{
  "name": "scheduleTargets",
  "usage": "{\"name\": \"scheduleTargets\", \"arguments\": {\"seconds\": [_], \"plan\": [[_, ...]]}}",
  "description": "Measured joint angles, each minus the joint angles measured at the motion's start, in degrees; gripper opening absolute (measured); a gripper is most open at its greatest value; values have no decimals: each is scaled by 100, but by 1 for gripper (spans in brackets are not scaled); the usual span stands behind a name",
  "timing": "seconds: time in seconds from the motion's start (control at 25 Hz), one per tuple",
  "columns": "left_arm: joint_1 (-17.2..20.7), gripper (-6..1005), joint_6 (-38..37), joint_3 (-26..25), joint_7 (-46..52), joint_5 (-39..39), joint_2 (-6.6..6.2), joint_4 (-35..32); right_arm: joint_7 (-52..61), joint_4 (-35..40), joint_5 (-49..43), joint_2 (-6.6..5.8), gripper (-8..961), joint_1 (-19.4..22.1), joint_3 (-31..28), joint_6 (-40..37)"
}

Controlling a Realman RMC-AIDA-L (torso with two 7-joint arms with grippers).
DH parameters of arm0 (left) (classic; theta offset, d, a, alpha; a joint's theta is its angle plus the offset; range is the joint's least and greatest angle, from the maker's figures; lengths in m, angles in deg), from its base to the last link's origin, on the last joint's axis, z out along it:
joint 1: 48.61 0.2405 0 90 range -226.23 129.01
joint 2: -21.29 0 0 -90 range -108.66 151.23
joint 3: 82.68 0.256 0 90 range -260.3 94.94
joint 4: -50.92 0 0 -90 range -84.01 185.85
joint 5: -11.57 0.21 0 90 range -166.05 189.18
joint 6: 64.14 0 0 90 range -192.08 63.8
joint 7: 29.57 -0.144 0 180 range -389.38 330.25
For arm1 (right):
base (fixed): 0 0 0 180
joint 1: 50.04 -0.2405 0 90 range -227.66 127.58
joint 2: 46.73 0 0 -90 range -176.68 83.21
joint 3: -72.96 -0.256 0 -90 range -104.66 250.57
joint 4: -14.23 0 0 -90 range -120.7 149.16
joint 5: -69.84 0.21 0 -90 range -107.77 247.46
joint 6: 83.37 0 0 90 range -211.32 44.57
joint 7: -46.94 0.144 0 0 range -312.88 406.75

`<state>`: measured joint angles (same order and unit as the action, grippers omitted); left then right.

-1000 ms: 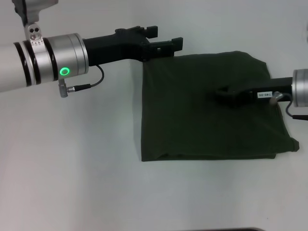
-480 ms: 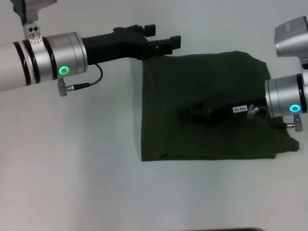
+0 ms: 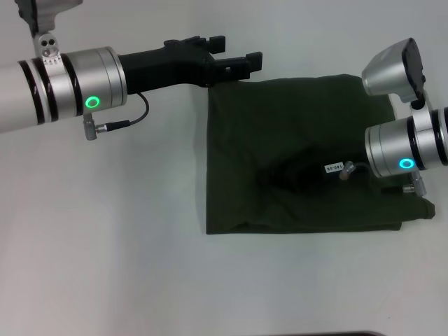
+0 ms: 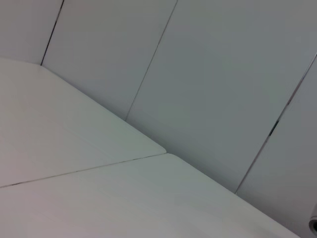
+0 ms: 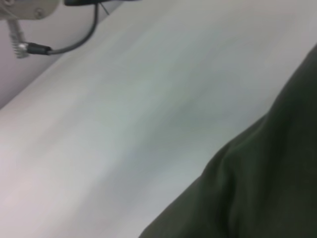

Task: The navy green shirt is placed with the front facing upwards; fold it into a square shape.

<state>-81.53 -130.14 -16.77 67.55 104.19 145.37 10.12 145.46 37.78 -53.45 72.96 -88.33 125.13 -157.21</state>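
Item: navy green shirt [image 3: 301, 140], folded to a plain dark panel, roughly square and slightly wider than deep, lying flat on the white table [image 3: 105, 245] right of centre in the head view. Its longer side runs left to right. The near edge is straight with a second layer showing just under it, and a loose corner sticks out at the near right. No lettering or label shows. Right gripper [image 3: 280, 175]: reaches in from the right, low over the middle of the cloth, its dark fingers merging with the fabric, so whether they are parted or pinched on a fold cannot be told; the silver wrist with a lit blue ring sits over the shirt's right edge, forearm slanting downward and pointing left. Left gripper [image 3: 234, 61]: further back, at the shirt's far left corner, arm stretched in from the left and level with the table; its two black fingers look parted, with the cloth's corner just beneath, and contact is uncertain. Right wrist view: shows only a curved, wrinkled edge of the shirt [image 5: 267, 188] against bare table, plus a cable and connector [image 5: 29, 47] of the other arm beyond, detail the head view lacks at that closeness. Left wrist view: shows no shirt at all, only tabletop seams [image 4: 84, 168] and a panelled grey wall [image 4: 198, 74] behind.
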Motion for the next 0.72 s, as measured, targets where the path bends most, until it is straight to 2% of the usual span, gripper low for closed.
{"name": "scheduleTargets", "arguments": {"seconds": [0.36,0.56,0.72], "plan": [[14,937,-21,0,-67,0,-7,-16,-112,100,227,-17,-1,99,-30,-104],[15,937,-57,-78,-69,0,-7,-57,-297,521,769,-67,-1,438,-56,-396],[41,937,-79,-128,-70,0,-6,-102,-270,828,883,-128,-2,773,-327,-483]]}}
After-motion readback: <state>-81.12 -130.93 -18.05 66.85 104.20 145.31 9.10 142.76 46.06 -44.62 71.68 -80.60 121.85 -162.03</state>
